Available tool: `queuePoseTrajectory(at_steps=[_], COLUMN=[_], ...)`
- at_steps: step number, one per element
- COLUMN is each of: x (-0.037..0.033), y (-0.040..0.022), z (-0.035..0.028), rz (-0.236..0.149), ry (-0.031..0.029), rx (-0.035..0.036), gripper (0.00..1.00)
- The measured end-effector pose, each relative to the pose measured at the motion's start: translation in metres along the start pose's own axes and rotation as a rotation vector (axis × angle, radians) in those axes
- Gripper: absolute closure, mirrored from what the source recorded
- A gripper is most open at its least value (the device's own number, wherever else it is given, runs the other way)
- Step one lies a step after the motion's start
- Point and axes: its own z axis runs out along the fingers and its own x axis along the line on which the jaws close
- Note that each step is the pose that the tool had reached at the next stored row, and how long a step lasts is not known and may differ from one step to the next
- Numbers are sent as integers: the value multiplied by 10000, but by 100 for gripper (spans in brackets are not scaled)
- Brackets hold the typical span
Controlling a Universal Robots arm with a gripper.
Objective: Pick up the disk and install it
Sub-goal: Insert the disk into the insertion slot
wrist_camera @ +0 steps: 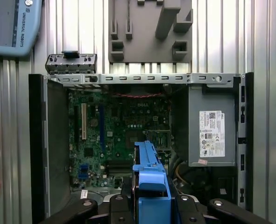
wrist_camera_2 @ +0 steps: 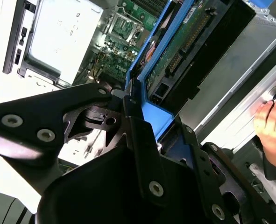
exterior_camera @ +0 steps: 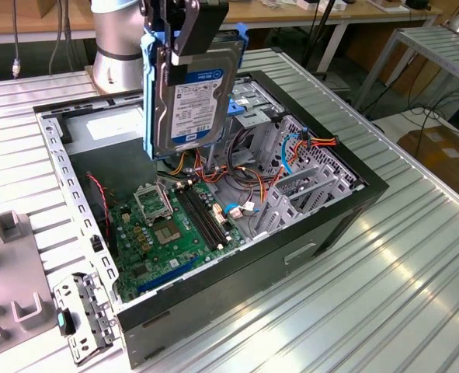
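**Exterior view: disk held on edge in the gripper, over the open case**

The gripper (exterior_camera: pixel 186 48) is pinching the disk (exterior_camera: pixel 192 97) at its upper end, jaws pressed onto the two broad faces. The disk hangs upright with its label side toward the camera and the blue side rails (exterior_camera: pixel 147 85) running down its long edges. It is in the air above the open computer case (exterior_camera: pixel 330 221) and touches nothing below. Its lower end is over the cables (exterior_camera: pixel 206 167) that lie between the motherboard (exterior_camera: pixel 167 229) and the drive cage (exterior_camera: pixel 264 116).

Handling, as a judgement:
- **Weight and stiffness:** dense, rigid, no give, heavy for its size.
- **Slip:** the metal faces look smooth, so a light clamp could let it slide.
- **Fragility:** shock-sensitive, so no knocks against the case walls.
- **Where to hold:** the second wrist view shows a green circuit board (wrist_camera_2: pixel 184 42) with a connector on the back face, so keep pressure off that. The metal body or the rails are the places to hold. The rails are plastic and probably flex a little.

Room:
- **Case:** lies on its side mid-table (exterior_camera: pixel 384 295), open face up, with a thin metal rim all round the opening.
- **Cage end:** the cage sits at the end of the case on the exterior view's right, to the right of the disk. Orange, red and blue leads crowd that end and are likely to snag.
- **Other corner:** the power supply box (wrist_camera: pixel 211 126) fills it.
- **Open space:** the motherboard area is lower and more open.
- **Person:** a hand (wrist_camera_2: pixel 271 123) rests on the table beside the case, near the work.
- **Fixture:** a grey fixture (exterior_camera: pixel 12 264) sits on the table on the exterior view's left, close beside the case.
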Motion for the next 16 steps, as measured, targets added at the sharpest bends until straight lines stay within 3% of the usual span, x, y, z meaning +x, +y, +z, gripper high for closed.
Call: queuePoseTrajectory(at_steps=[7,12,16], x=[67,177,310], y=[-28,-30,-32], z=[8,17,26], rz=[-1,-1,-1], ry=[1,-1,0], rx=[-1,0,0], gripper=[63,63,63])
